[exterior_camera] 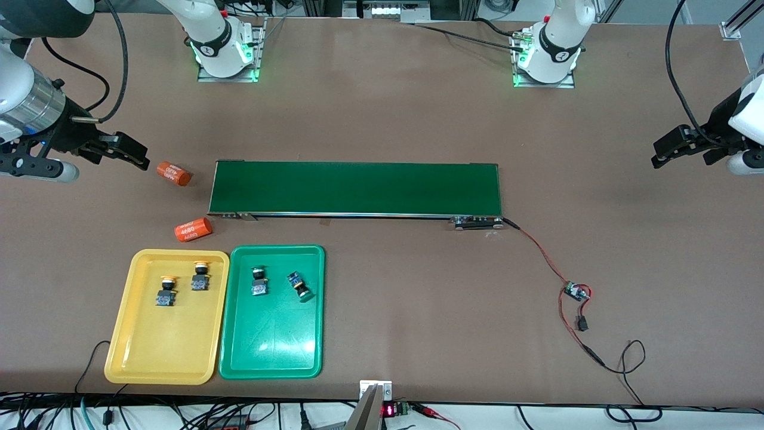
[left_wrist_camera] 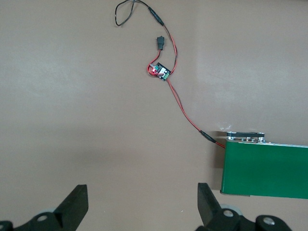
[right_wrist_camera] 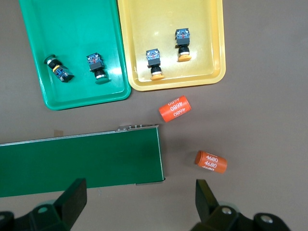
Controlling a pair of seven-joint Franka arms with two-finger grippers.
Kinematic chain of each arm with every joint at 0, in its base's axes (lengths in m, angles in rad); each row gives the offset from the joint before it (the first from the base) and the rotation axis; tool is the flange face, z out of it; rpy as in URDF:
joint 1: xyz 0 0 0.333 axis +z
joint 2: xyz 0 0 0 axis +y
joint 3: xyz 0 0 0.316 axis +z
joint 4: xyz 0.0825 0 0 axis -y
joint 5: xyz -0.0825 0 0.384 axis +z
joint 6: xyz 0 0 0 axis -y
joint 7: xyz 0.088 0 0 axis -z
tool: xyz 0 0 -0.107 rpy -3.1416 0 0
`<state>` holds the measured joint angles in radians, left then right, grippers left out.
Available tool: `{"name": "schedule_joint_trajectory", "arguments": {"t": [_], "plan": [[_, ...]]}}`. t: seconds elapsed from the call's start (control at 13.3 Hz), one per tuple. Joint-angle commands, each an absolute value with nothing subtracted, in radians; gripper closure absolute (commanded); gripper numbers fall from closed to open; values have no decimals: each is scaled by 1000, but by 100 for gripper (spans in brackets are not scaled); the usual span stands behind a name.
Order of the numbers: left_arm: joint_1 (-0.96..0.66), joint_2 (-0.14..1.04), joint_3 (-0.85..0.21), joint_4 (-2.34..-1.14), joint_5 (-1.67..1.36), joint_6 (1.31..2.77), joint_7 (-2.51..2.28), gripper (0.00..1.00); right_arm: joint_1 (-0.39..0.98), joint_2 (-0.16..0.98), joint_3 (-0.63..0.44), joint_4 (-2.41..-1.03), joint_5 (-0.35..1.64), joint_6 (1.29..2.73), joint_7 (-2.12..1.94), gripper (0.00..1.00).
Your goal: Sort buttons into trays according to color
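Yellow-capped buttons (exterior_camera: 182, 283) lie in the yellow tray (exterior_camera: 143, 358) and green-capped buttons (exterior_camera: 280, 284) in the green tray (exterior_camera: 268, 352), nearer the camera than the empty, wide-open right hand (exterior_camera: 128, 152); the left hand (exterior_camera: 677, 149) waits wide open over bare desk (exterior_camera: 418, 298).

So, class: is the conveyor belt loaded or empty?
Empty. The conveyor belt shows bare green along its length; all four buttons lie in the yellow tray and green tray.

Left arm: waits raised at its own end of the tabletop; black two-finger left gripper (exterior_camera: 658, 154) empty, fingers (left_wrist_camera: 74, 204) spread wide
Right arm: raised at its own end; black two-finger right gripper (exterior_camera: 142, 156) empty, fingers (right_wrist_camera: 72, 199) spread wide
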<state>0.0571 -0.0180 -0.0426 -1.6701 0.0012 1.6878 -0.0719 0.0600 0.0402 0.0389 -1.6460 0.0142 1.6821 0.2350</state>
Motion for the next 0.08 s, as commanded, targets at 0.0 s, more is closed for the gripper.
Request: {"name": "schedule_joint_trajectory", "arguments": {"t": [0.0], "plan": [[66,-40,-51,-1689,8,1683,-58,0,58,52,38,-1618,31,1660,241,0]]}}
